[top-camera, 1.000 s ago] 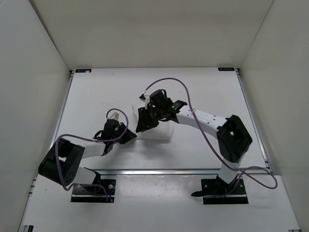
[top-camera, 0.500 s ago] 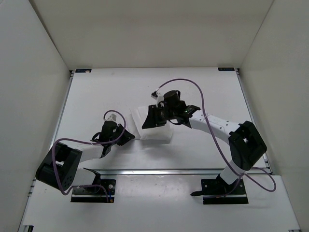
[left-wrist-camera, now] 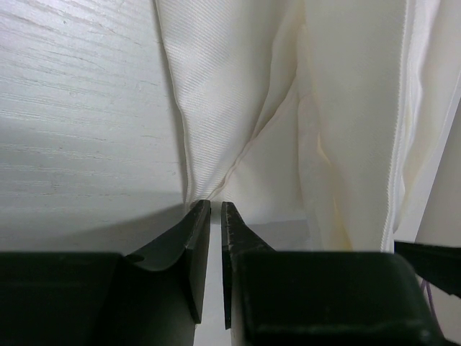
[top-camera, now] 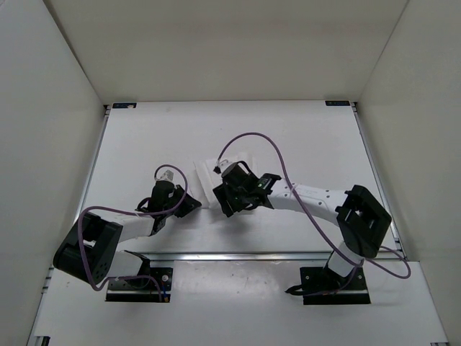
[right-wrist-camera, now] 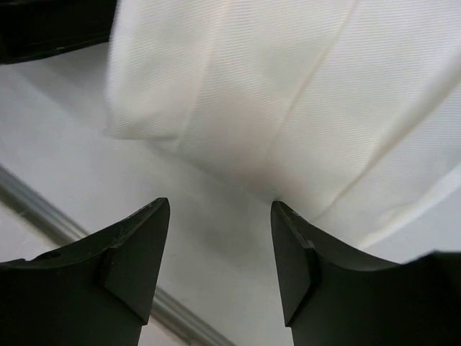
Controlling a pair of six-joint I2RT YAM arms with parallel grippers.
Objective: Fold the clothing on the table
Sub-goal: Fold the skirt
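clothing [top-camera: 207, 175], bunched mid-table [top-camera: 144, 144], has its edge nearest the left arm pinched by the low, outstretched left gripper [left-wrist-camera: 216, 205], while the right gripper [right-wrist-camera: 220, 209], wrist bent over its near edge, stands splayed, holding nothing.

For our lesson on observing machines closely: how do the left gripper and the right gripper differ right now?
The left gripper has its jaws almost shut, leaving a thin slit; the right gripper has its jaws spread wide. The left gripper's tips meet the edge of the clothing; the right gripper's tips stand just short of it, holding nothing. Both have dark fingers and sit low over the table.
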